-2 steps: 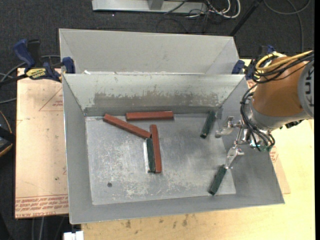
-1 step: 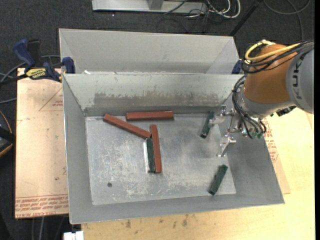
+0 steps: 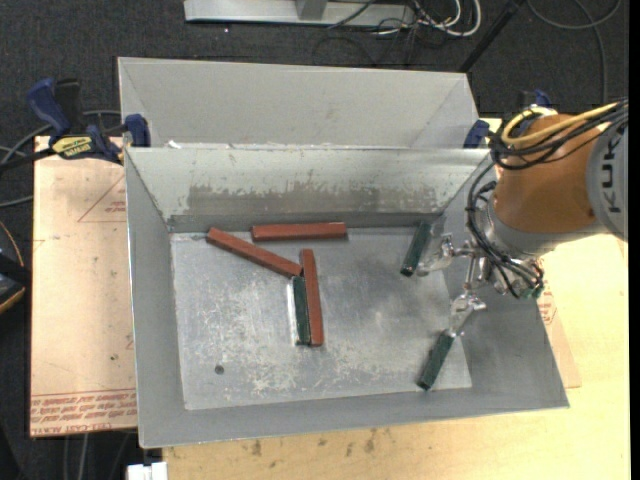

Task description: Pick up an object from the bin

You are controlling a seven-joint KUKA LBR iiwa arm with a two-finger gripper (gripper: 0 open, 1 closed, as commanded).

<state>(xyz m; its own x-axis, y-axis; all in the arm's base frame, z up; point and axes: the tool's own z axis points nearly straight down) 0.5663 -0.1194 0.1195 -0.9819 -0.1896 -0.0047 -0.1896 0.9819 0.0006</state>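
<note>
The two dark green pieces at the right side of the bin (image 3: 150, 298) are your gripper's fingertips.
Its fingers stand apart and empty, probably spread to straddle a bar: one tip toward the rear wall, the other toward the front right corner.
</note>
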